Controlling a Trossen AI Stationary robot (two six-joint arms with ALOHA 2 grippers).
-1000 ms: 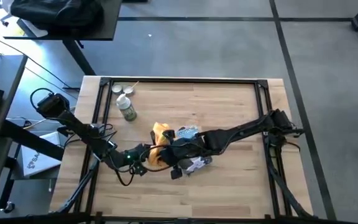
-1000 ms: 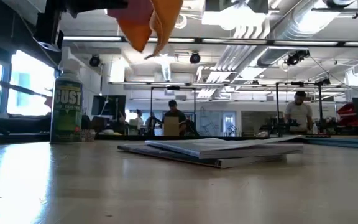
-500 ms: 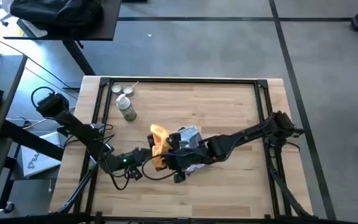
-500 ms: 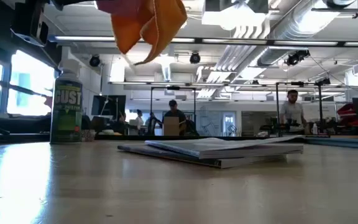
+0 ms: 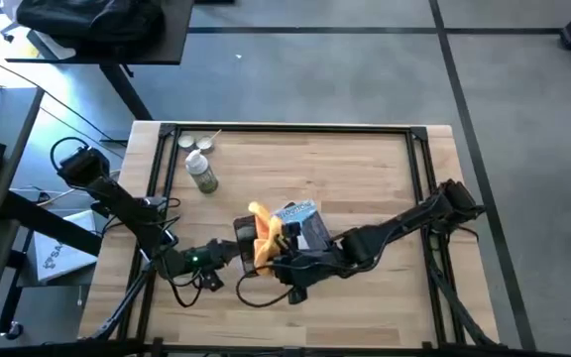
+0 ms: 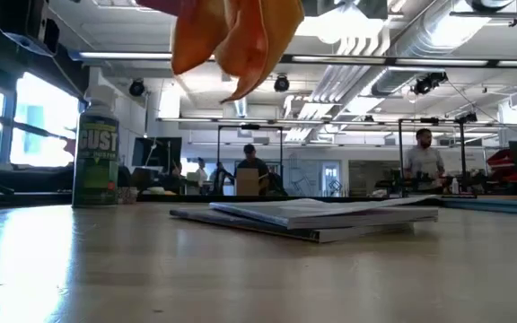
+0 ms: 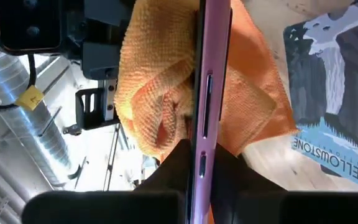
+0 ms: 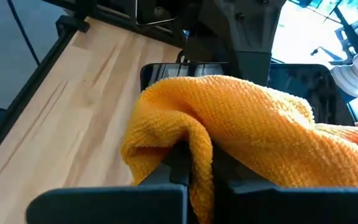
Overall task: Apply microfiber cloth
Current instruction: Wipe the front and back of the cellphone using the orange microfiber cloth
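Pinching the microfiber cloth [image 8: 241, 124] between its two fingers, the right gripper [image 8: 188, 165] is pressing the orange folds flat against the dark screen of the phone [image 7: 209, 74], which stands directly ahead of its fingertips. Facing it, the left gripper [image 7: 202, 163] is clamping the phone by its lower edge and holding it on edge above the table [image 5: 365, 159], probably so that the screen is turned toward the cloth and stays braced against the push. Hanging below both pincers, the cloth's loose folds [image 6: 232, 40] are dangling well clear of the blue-grey packet [image 5: 303, 220], which is lying on the wood just beside the grippers. Off behind the left arm, a small spray bottle [image 5: 202, 174] is standing untouched, well apart from the work.
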